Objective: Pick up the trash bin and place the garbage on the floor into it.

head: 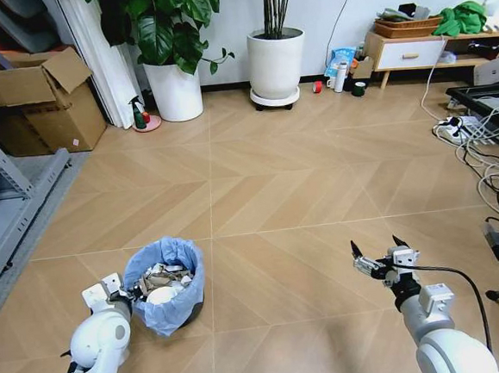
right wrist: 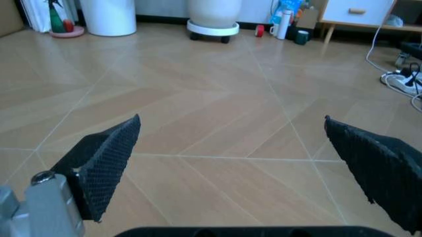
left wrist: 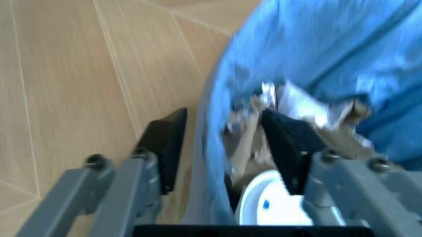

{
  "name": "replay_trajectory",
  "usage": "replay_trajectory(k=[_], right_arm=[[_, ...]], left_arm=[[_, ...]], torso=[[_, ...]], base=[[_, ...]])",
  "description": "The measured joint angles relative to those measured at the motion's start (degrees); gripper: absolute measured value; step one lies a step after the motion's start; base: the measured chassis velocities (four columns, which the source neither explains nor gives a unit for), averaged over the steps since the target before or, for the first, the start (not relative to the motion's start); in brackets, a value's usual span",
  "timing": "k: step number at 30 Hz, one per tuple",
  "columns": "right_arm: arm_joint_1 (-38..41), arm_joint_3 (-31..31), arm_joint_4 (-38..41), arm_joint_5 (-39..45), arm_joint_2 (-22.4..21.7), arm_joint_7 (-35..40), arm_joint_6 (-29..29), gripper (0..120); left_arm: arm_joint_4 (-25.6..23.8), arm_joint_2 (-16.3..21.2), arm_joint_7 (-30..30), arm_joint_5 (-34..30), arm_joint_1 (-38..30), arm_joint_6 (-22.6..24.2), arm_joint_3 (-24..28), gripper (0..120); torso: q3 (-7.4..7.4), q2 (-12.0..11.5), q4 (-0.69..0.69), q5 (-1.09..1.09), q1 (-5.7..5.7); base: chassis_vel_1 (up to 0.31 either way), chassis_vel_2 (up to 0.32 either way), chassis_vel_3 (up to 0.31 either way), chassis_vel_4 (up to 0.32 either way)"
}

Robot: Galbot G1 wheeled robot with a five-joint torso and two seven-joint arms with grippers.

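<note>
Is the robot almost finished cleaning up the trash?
Nearly. The garbage already sits in the trash bin, and no litter is visible on the floor. The left gripper straddles the bin's rim; the right gripper hangs open, holding nothing.

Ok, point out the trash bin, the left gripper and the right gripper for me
trash bin (head: 167,310): head view, on the blue bag over its outer wall.
left gripper (left wrist: 221,129): left wrist view, midway between fingertips straddling the bin's rim.
right gripper (head: 376,247): head view, midway between its open fingertips.
</note>
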Motion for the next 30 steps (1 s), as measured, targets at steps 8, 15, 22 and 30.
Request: replay_trajectory(k=[8,15,22,30], right_arm=[[0.77,1.47,0.87,0.94,0.48,-0.01,0.03,100],[0.63,3.53,2.77,1.6,1.48,-0.02,-0.47,100],[-1.15,7.36,6.45,1.39,4.24,0.06,-1.92,100],[-6.18,9.77,11.73,-1.01,9.82,-0.38,-1.41,100]], left_arm=[[-0.59,0.55,2.52,3.86,0.29,-10.97,0.37,81],[-1.48,0.76,10.83,9.01,1.23,-20.82,-0.31,99],[-8.93,2.31,19.19,14.01,7.81,-24.17,-0.79,100],[-19.01,1.02,22.72,19.39,15.68,-24.58,-2.31,100]], torso=[[0.0,0.0,0.01,0.0,0.0],[0.0,0.0,-0.01,-0.01,0.0],[0.0,0.0,0.0,-0.01,0.0],[-0.01,0.0,0.0,-0.01,0.0]], base=[[0.0,0.0,0.0,0.0],[0.0,0.0,0.0,0.0],[0.0,0.0,0.0,0.0],[0.0,0.0,0.0,0.0]])
